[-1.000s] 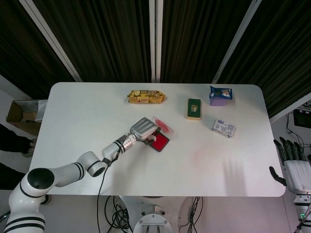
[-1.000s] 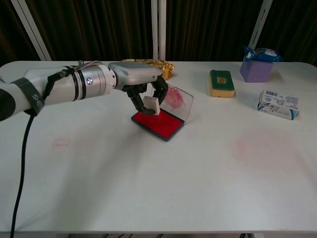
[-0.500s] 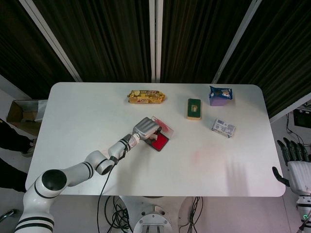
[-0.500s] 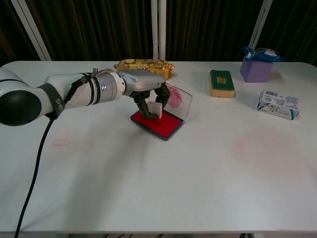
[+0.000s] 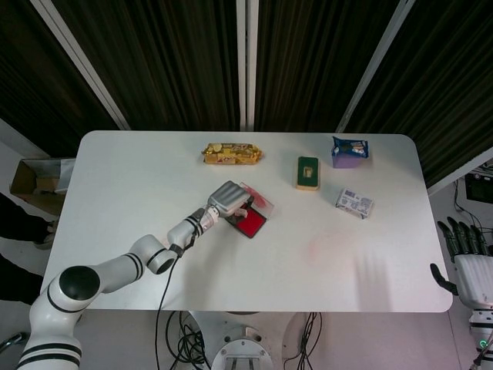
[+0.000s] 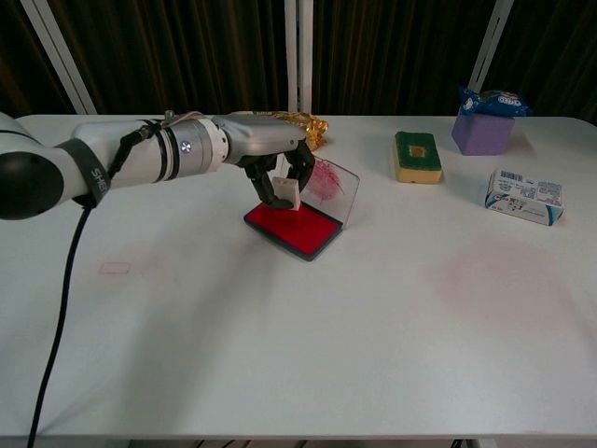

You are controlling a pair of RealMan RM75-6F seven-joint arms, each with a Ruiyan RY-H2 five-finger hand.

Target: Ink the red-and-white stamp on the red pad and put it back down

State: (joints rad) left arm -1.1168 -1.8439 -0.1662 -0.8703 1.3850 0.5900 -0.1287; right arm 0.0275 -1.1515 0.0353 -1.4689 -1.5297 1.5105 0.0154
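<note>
My left hand (image 6: 272,168) grips the small white stamp (image 6: 284,193) and holds it just above the back left part of the red ink pad (image 6: 297,228). In the head view the same left hand (image 5: 227,200) covers the stamp and hangs over the pad (image 5: 249,222). The pad lies open, its clear red-smeared lid (image 6: 333,189) standing up behind it. My right hand (image 5: 466,258) hangs off the table's right edge, fingers apart and holding nothing.
A gold snack packet (image 6: 280,124) lies behind the left hand. A green-topped sponge (image 6: 416,156), a purple box with a blue bag (image 6: 485,124) and a small white-and-blue carton (image 6: 525,197) sit at the right. A faint pink stain (image 6: 485,275) marks the table.
My left hand has shifted the stamp slightly over the pad. The pad and the right hand have barely moved.
</note>
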